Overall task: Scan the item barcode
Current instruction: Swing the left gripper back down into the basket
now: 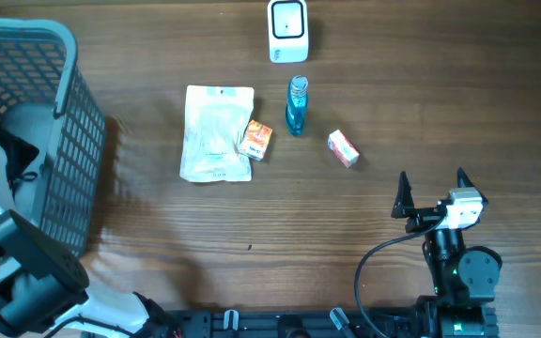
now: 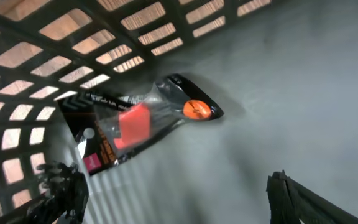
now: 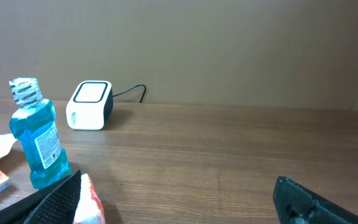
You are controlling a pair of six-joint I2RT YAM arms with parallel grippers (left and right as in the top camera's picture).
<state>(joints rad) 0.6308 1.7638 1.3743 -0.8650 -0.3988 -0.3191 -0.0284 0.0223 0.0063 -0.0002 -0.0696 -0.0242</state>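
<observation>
Inside the basket [image 1: 75,113], blurred packet [image 2: 143,124] — label unreadable, left claw [image 2: 173,186], right claw [image 3: 178,186] — both spread wide

No lettering is coming through legibly. Print on the blue bottle's label [image 3: 47,148], the black packet [image 2: 135,124] and the two small boxes [image 1: 255,140] [image 1: 343,148] is showing only as blur.

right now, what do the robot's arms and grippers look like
Right gripper: two black pointed fingers, a white camera block behind them, a black cable looping away. Left arm: white and black casings; left gripper has black fingers.
</observation>
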